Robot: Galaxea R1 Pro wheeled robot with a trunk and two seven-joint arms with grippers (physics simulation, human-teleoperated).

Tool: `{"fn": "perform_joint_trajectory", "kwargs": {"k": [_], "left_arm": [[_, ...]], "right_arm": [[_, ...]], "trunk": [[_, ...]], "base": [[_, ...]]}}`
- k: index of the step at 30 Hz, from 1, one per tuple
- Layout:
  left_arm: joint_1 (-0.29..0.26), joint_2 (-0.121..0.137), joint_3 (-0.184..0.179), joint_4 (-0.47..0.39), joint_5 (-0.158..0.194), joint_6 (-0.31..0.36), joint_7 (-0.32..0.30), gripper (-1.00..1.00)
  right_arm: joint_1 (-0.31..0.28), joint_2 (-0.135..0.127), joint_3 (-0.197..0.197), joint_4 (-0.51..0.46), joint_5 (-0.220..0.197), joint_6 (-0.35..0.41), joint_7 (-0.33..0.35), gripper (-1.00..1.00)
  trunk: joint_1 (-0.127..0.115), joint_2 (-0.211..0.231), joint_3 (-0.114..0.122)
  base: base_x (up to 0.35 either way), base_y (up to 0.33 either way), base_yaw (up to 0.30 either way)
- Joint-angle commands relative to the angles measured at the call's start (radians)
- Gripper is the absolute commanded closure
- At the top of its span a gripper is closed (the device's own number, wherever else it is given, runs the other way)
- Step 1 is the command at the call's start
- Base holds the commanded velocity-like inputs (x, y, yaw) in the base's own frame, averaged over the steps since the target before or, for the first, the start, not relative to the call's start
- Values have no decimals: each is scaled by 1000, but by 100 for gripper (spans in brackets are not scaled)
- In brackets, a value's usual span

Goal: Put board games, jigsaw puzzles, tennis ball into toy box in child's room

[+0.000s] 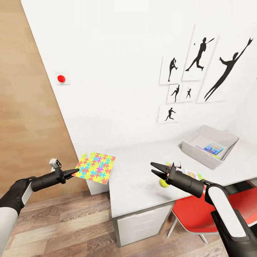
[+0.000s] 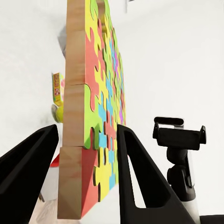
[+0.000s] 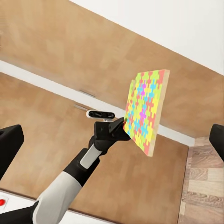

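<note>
- We hold one jigsaw puzzle (image 1: 95, 167) pinched by its edge in our left end effector (image 1: 73, 172), off the table's (image 1: 142, 178) left corner.
- Our right end effector (image 1: 154, 170) hangs spread and empty over the tennis ball (image 1: 164, 183).
- Next, we judge, it must cross to the toy box (image 1: 208, 144).

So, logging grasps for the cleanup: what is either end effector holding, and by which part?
The left end effector grips the jigsaw puzzle by one edge; the right end effector is open, holding nothing.
</note>
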Motion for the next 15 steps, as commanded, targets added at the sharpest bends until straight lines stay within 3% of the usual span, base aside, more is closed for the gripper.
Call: {"fn": "perform_joint_trajectory", "kwargs": {"k": [1,15], "left_arm": [[-1,0,0,0,-1,10,-4,100],[-1,2,0,0,-1,9,-4,100]], "right_arm": [[-1,0,0,0,7,1,8,-100],[-1,0,1,0,8,1,7,-100]], "trunk": [[1,-2,0],[1,-2,5]], "base": [[0,0,0],[0,0,0]]}}
